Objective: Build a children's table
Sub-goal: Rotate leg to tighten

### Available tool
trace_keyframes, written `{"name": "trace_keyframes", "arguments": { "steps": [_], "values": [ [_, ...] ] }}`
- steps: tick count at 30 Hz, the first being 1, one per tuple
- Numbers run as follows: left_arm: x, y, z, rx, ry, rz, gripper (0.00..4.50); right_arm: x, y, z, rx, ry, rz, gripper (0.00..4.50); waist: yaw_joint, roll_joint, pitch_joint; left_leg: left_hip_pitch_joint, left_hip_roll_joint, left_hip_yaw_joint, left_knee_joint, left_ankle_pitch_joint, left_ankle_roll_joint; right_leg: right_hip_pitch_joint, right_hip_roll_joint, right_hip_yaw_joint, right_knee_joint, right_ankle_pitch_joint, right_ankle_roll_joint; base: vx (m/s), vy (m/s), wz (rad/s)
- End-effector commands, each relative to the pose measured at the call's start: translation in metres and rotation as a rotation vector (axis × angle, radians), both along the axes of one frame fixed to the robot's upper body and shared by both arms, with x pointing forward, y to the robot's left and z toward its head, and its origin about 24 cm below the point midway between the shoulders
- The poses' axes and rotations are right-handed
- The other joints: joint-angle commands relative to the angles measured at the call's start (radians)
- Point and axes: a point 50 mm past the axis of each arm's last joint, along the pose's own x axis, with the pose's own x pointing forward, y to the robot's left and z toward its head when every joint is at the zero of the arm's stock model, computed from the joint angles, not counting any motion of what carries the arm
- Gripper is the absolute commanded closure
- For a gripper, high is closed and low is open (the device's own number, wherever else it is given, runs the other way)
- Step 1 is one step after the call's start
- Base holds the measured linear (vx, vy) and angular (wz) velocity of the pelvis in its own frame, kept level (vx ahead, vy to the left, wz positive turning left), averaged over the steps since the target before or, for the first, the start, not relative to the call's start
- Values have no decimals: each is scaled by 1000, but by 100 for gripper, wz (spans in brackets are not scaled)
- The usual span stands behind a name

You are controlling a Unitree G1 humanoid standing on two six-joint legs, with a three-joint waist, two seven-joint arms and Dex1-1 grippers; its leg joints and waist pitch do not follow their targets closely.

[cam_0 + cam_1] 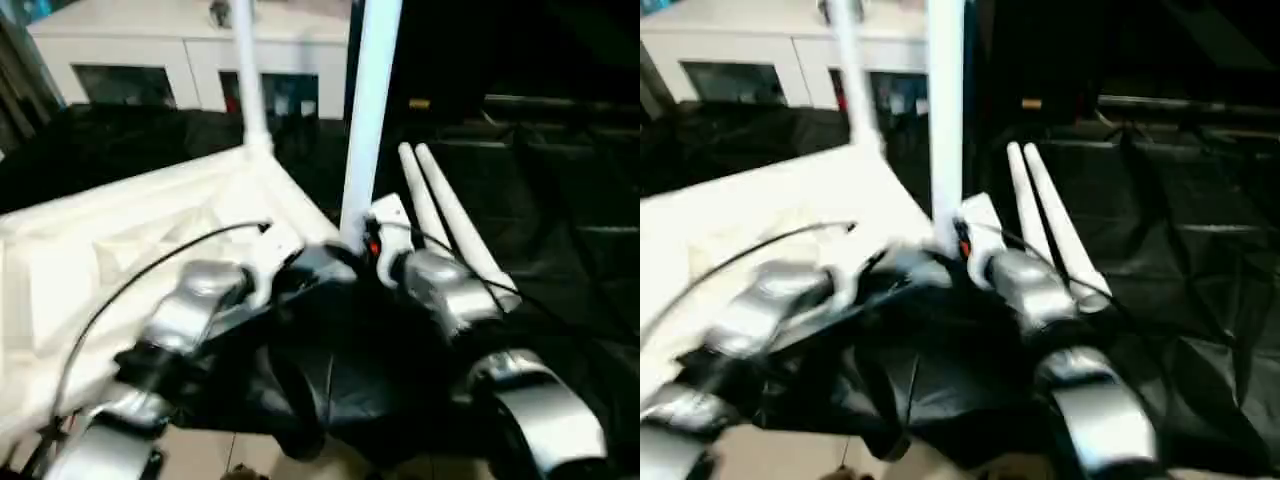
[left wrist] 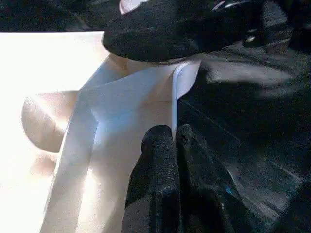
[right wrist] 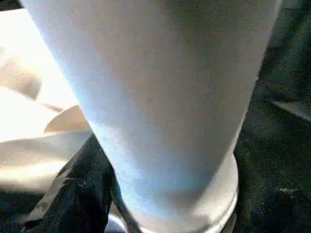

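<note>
Nearest, two silver forearms reach over crinkled black sheeting (image 1: 330,380) toward the near corner of the white plastic tabletop (image 1: 110,250), which lies underside up, ribbed. The left end effector (image 2: 174,141) is pinched shut on the thin rim at that corner. The right end effector (image 1: 352,248) wraps the base of an upright white tubular leg (image 1: 370,110). Just beyond, two loose legs (image 1: 450,220) lie side by side. Another leg (image 1: 250,80) stands at the far corner, before a white cabinet (image 1: 150,60).
</note>
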Motion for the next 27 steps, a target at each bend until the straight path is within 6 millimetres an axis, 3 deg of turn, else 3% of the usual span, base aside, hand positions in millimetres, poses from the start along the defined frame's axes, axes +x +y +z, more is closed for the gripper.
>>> {"name": "trace_keyframes", "arguments": {
  "steps": [1,3,5,7,8,11,12,17,22,25,27],
  "values": [
    [10,-7,19,-37,-89,29,450,-13,26,-16,6,62,62,172,4,-1,-83,4,11,-1,-64,-185,13,57,-71,41,-76,-266,-187,0,0,0],
    [8,-9,19,-42,-95,1,450,-13,29,-14,10,43,73,117,4,-1,-85,2,11,1,-61,-158,28,60,-68,41,-67,-190,-206,27,3,0],
    [5,-11,18,-49,-90,-37,450,-11,33,-8,46,25,83,97,4,-1,-85,0,10,2,-60,-152,37,62,-69,42,-64,-162,-216,0,0,0],
    [2,-11,18,-48,-89,-61,450,-9,33,-4,36,-1,100,90,3,2,-84,2,11,2,-61,-161,40,61,-70,42,-66,-170,-222,0,0,0],
    [1,-10,18,-48,-88,-68,450,-8,33,-3,32,-11,104,63,2,2,-82,2,11,2,-62,-172,38,61,-70,42,-67,-182,-222,0,0,0],
    [-7,-8,18,-60,-90,-168,450,-8,29,3,16,-58,246,63,-2,2,-81,0,13,0,-64,-196,38,65,-72,41,-68,-207,-219,0,0,0],
    [-12,-7,19,-86,-82,-228,450,-9,25,6,2,-80,329,63,-3,7,-81,-1,13,-1,-63,-198,40,66,-71,41,-67,-204,-221,0,0,0],
    [-21,0,18,-85,-46,-323,450,-14,9,10,-26,-90,541,63,3,6,-79,4,18,5,-61,-202,56,61,-67,41,-65,-186,-243,0,0,0],
    [-34,12,16,-83,-9,-474,450,-22,-19,16,-28,-35,767,63,20,4,-81,4,21,6,-58,-192,76,62,-68,41,-63,-177,-251,0,0,0],
    [-37,19,15,-60,9,-521,450,-29,-29,13,-59,-1,864,63,32,5,-78,11,22,7,-59,-215,70,55,-68,42,-69,-228,-241,0,0,0],
    [-41,22,15,-55,24,-550,450,-32,-34,11,-68,22,904,63,34,3,-77,9,22,5,-62,-220,61,58,-68,41,-70,-255,-230,0,0,0]
  ]
}}
